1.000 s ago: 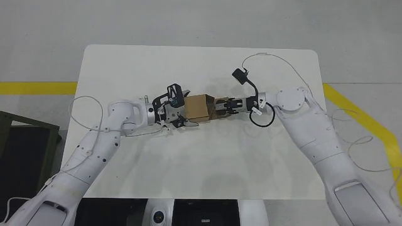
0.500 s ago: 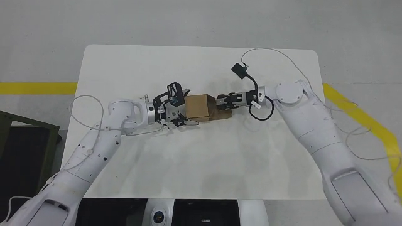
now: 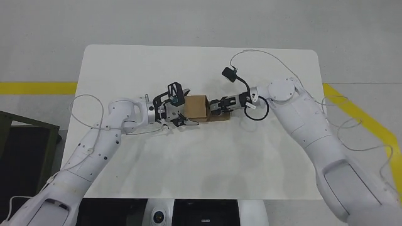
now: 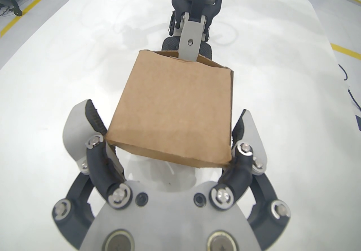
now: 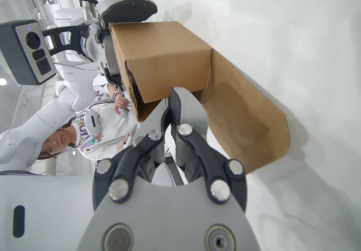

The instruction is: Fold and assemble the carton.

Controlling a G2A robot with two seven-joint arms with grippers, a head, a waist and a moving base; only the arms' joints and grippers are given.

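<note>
The carton (image 3: 196, 107) is held on its side above the middle of the white table (image 3: 282, 163), in the centre of the top view. Its long axis runs from left to right in that frame, and its open end points to the right. One brown flap (image 5: 245, 122) stretches out from this open end, in the air above the table.

The left gripper (image 4: 166, 125) is at the closed end, on the left side of the carton. Its jaws stand wide, one finger pressing each side of the box, so it holds the carton between them.

The right gripper (image 5: 170, 107) is at the open end. Its jaws are almost together and push against a small flap there
</note>
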